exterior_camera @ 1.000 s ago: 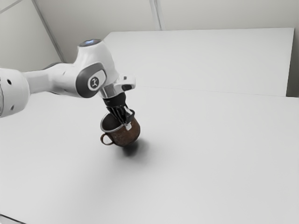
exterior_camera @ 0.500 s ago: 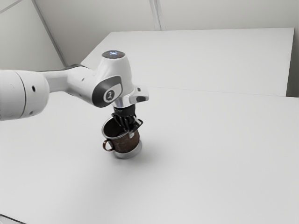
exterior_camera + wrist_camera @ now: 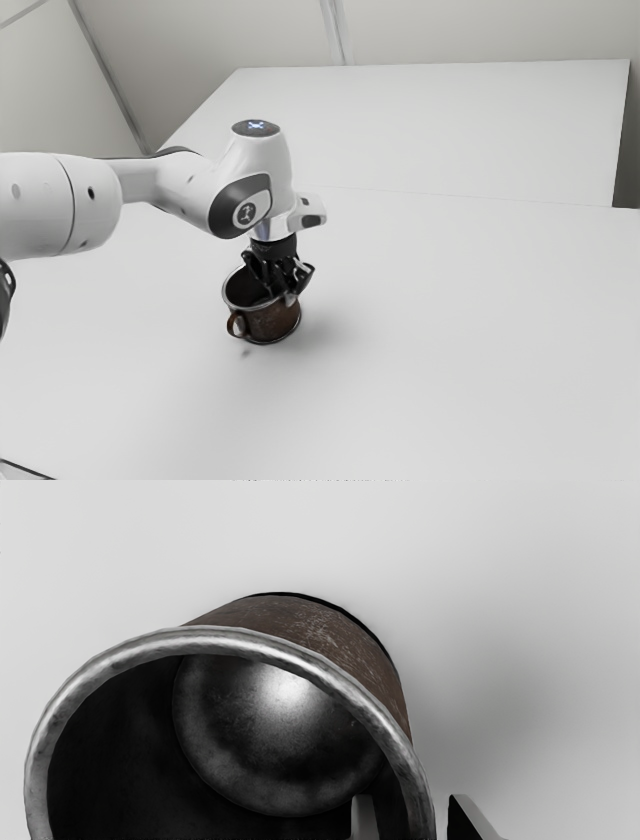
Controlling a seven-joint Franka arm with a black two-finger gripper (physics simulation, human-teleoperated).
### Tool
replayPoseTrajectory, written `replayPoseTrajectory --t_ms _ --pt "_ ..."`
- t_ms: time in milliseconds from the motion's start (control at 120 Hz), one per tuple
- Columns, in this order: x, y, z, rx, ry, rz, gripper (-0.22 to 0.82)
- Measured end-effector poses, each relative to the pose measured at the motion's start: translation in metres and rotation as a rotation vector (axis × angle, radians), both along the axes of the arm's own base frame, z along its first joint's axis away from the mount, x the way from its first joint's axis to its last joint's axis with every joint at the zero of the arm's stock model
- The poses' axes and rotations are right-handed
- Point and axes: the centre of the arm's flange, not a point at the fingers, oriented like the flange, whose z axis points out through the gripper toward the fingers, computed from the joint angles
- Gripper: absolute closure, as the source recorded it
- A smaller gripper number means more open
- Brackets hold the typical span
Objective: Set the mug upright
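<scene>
Reaching over the broad pale table (image 3: 450,330) with the white arm (image 3: 235,185), entering from the exterior view's left and bending steeply down. Finding the brown mug (image 3: 272,322) right under the hand, standing upright on the table with mouth up and base down, and so lying as the task is wanting. Judging the step in hand to be freeing the gripper, with the setting upright looking finished.

Looking into the mug in the wrist view, making out dark inner sides and a bare metal floor (image 3: 280,740), shining at one spot. Spotting no liquid and no loose thing there, though leaving unjudged the part running past the picture's edge.

Straddling the mug's wall (image 3: 360,665) with the black gripper (image 3: 407,805), holding the jaws spread and pinching nothing. Putting one finger (image 3: 364,817) inside the mug and the other finger (image 3: 470,820) outside, with a narrow gap on each side of the metal rim (image 3: 320,667).

Calling next, by this judgement, for rising straight up, drawing the inner finger out without brushing the rim. Risking a fresh tip by swinging sideways too soon. Seeing, lastly, the small handle (image 3: 234,325) jutting toward the exterior view's left.
</scene>
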Motion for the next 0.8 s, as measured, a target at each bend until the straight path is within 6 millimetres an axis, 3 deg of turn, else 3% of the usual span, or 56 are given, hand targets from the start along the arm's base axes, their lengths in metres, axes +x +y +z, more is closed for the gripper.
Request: replayPoseTrajectory --t_ms 67,225,317,417,558,692,800 --pt "0.004 -0.001 0.014 -0.01 -0.026 0.008 0.45" --pt "0.011 -0.004 0.072 -0.051 -0.124 0.016 0.27" --pt "0.034 -0.004 0.118 -0.064 -0.195 0.007 0.18" --pt "0.058 0.023 0.163 -0.069 -0.239 0.015 0.11" --pt "0.057 0.044 0.207 -0.074 -0.25 -0.017 0.06" --pt "0.058 0.046 0.233 -0.087 -0.229 -0.06 0.03" --pt "0.065 0.057 0.238 -0.112 -0.191 -0.068 0.02"
